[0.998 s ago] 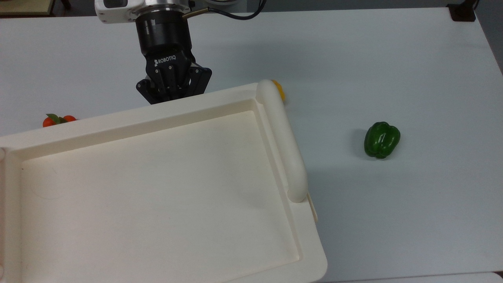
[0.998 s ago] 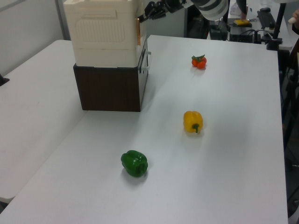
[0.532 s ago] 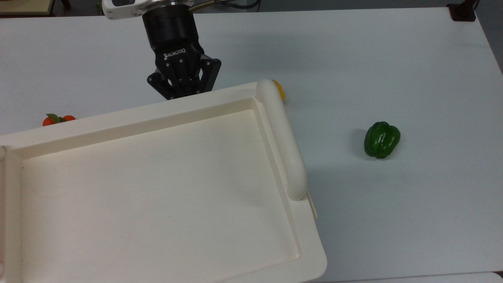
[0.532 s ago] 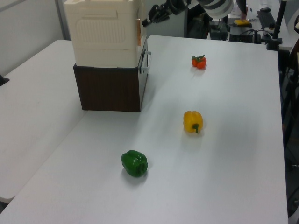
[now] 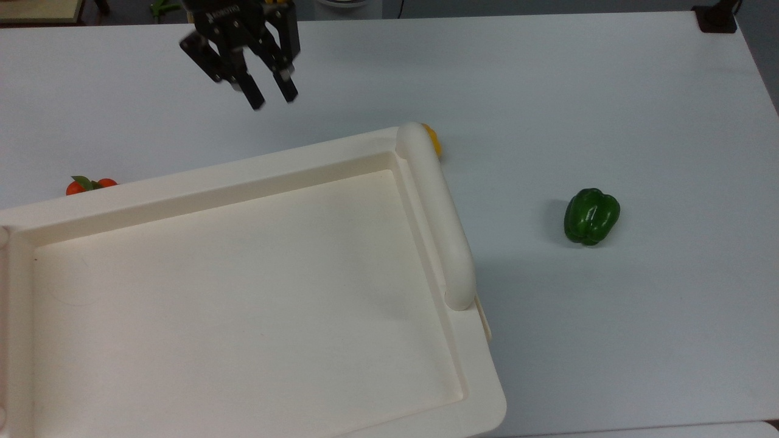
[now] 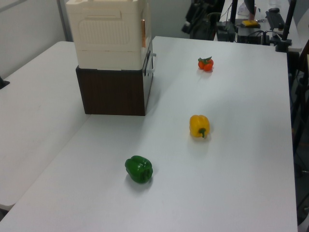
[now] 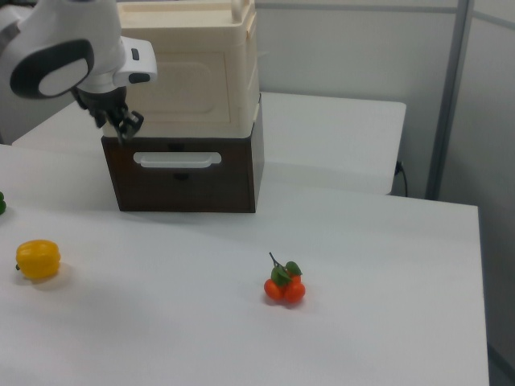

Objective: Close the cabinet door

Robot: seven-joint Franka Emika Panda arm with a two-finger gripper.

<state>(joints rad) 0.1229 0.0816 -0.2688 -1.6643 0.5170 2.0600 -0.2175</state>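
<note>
With the cabinet door (image 7: 179, 76) seemingly shut flush on the cabinet (image 5: 243, 292) near the worktop (image 5: 548, 91) edge, the gripper (image 5: 268, 94), jaws narrowly parted and empty, could be swung back and the unit knocked.

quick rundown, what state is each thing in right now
cream plastic cabinet door: shut, flush with the front
white-handled brown drawer: pushed in
black two-finger pincer: open, empty, off the cabinet
green bell pepper: loose on the table
yellow bell pepper: on its side

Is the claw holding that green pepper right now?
No, in the top view the claw hangs empty with its fingers apart, far from the green pepper lying alone on the white table.
</note>
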